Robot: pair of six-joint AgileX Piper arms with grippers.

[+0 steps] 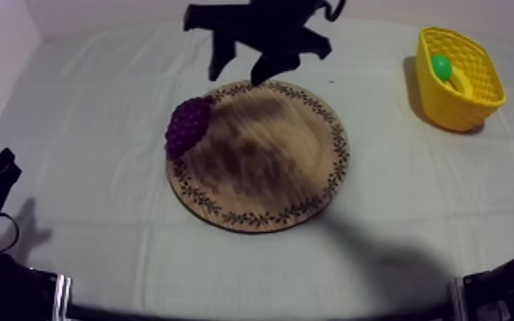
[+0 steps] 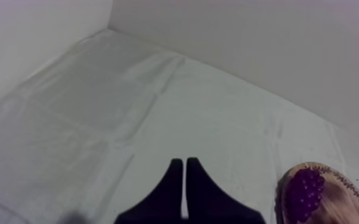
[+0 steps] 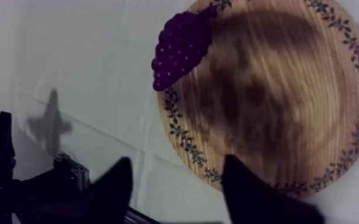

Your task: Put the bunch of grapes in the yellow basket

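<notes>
Hovering over board (image 1: 269, 162) w/ grapes (image 1: 188, 124), R hand (image 3: 176, 164) spread empty; L hand (image 2: 184, 162) clenched.

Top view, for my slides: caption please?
Open right gripper hovers over the wooden board, far rim; grapes at its left edge.

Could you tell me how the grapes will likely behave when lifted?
The grapes look like one moulded bumpy cluster, so probably stiff and light. The tapered shape may slip when squeezed. Lying across the board rim, they might tip if nudged.

Grained wooden board (image 1: 260, 162), creased matt cloth (image 1: 98, 102)
</notes>
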